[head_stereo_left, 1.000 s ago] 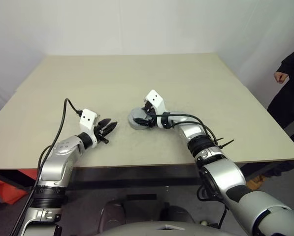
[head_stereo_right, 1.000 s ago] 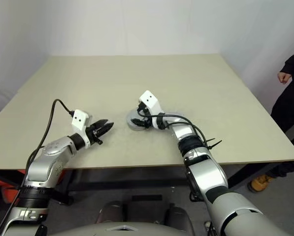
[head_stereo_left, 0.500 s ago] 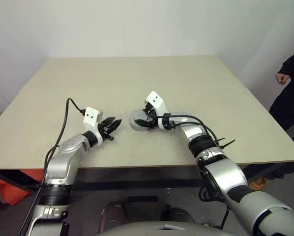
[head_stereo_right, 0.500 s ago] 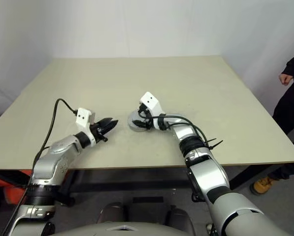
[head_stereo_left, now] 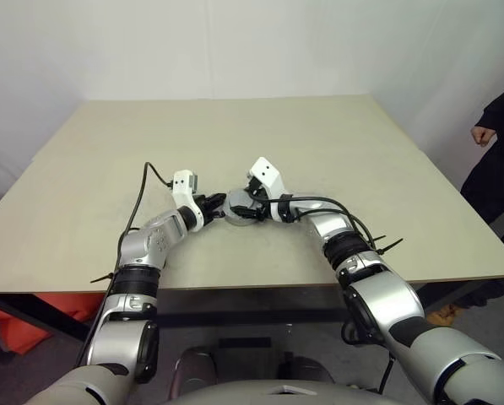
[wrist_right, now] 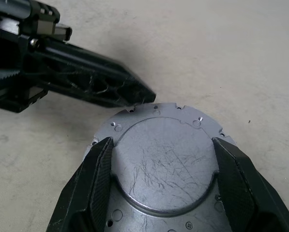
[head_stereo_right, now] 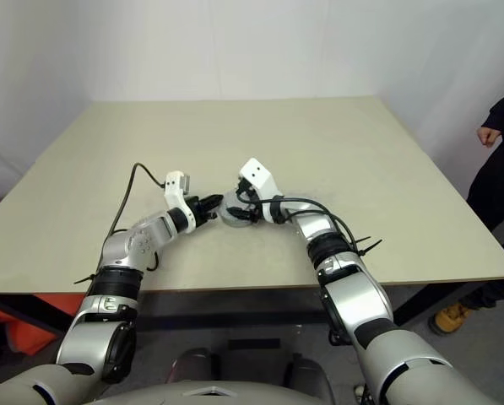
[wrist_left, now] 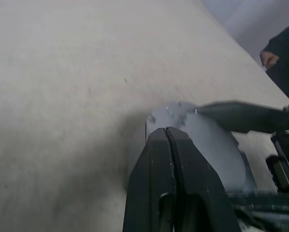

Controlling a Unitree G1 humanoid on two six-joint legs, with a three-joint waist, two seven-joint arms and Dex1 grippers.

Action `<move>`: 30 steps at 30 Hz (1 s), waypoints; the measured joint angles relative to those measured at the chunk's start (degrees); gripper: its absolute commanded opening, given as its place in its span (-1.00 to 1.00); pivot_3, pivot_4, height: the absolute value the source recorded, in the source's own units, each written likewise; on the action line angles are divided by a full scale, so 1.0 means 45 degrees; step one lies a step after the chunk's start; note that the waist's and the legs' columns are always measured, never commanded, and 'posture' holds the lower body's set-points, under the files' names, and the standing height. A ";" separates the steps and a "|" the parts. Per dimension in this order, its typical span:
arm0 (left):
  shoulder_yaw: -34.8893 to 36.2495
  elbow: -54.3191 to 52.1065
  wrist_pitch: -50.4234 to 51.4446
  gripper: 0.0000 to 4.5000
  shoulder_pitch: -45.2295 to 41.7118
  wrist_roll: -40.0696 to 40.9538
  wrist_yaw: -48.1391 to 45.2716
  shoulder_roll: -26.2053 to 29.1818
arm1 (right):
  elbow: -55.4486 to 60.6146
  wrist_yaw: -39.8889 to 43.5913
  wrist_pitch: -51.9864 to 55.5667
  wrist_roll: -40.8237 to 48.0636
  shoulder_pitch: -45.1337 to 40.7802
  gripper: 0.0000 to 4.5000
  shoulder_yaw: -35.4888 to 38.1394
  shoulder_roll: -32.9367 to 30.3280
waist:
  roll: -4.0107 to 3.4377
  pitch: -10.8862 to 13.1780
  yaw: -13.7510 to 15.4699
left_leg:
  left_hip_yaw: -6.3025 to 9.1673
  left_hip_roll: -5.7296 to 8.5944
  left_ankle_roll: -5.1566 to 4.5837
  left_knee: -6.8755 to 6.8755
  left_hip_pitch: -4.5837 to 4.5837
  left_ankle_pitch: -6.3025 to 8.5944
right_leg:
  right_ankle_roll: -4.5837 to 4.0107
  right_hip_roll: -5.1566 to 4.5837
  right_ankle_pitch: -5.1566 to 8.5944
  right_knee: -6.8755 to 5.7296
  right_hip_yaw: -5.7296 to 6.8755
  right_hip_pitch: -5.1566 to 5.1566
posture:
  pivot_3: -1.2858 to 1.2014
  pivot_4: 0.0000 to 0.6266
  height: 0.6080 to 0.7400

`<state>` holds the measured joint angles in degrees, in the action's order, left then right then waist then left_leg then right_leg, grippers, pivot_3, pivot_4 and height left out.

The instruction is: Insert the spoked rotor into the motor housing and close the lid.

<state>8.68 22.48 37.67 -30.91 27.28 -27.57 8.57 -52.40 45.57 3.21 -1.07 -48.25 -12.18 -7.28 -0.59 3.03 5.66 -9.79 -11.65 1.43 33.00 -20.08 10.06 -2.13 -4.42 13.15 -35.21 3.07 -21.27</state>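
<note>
The lid, a dark grey disc with a notched rim and a scratched raised centre, lies flat on the motor housing, near the table's front middle. My right gripper is closed on it, one black finger on each side of the raised centre. My left gripper is shut with nothing in it, and its joined tips touch the lid's rim from the left. In the head views the left gripper and right gripper meet at the lid. The spoked rotor is hidden.
The beige table stretches bare behind and to both sides of the grippers. A person in dark clothes stands past the table's right edge. White walls close off the back.
My left arm has swung right and forward to the lid, rolled its wrist, and its fingers have gone from slightly apart to shut. The right gripper and lid have not moved.
</note>
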 measured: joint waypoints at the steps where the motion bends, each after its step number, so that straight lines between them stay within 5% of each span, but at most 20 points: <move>1: 0.0018 -0.0007 0.0155 -0.98 0.0013 0.0089 -0.0052 0.0016 | 0.0000 -0.0015 0.0001 0.0000 0.0002 0.37 0.0000 0.0000 | -0.0001 0.0000 0.0002 | 0.0001 -0.0001 0.0000 0.0000 0.0000 0.0000 | 0.0012 0.0000 0.0007 0.0000 0.0000 0.0000 | 0.03 -1.00 1.00; 17: 0.0147 -0.1114 0.1926 -0.98 0.0475 0.0603 0.0422 0.0132 | 0.0159 -0.0054 0.0219 0.0013 0.0009 0.37 0.0048 0.0001 | -0.0012 0.0001 -0.0006 | 0.0091 0.0000 0.0001 -0.0061 0.0025 0.0000 | 0.0025 0.0001 0.0014 0.0087 0.0000 0.0028 | 0.03 -1.00 1.00; 21: 0.0152 -0.1210 0.2012 -1.00 0.0490 0.0619 0.0426 0.0132 | 0.0346 0.0242 0.0218 0.0024 0.0069 0.99 0.0056 -0.0141 | -0.0012 0.0001 -0.0003 | 0.0093 0.0001 0.0001 -0.0074 0.0021 0.0000 | 0.0026 0.0001 0.0015 0.0099 0.0000 0.0026 | 0.03 -1.00 1.00; 30: 0.0240 -0.1274 0.2021 -1.00 0.0502 0.0638 0.0419 0.0266 | 0.3138 0.1096 0.1505 0.0674 0.1309 0.99 0.0414 -0.0698 | -0.0015 0.0010 -0.0018 | 0.0083 0.0005 0.0012 -0.0154 -0.0009 -0.0007 | 0.0025 0.0012 0.0017 0.0117 0.0001 -0.0034 | 0.03 -1.00 1.00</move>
<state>9.76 16.75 46.76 -28.65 30.15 -25.68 9.76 -38.28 50.51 9.98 1.97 -42.36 -10.32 -10.42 -0.66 3.08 5.58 -9.42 -11.63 1.48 32.31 -20.12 10.03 -2.02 -4.36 13.22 -34.69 3.07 -21.42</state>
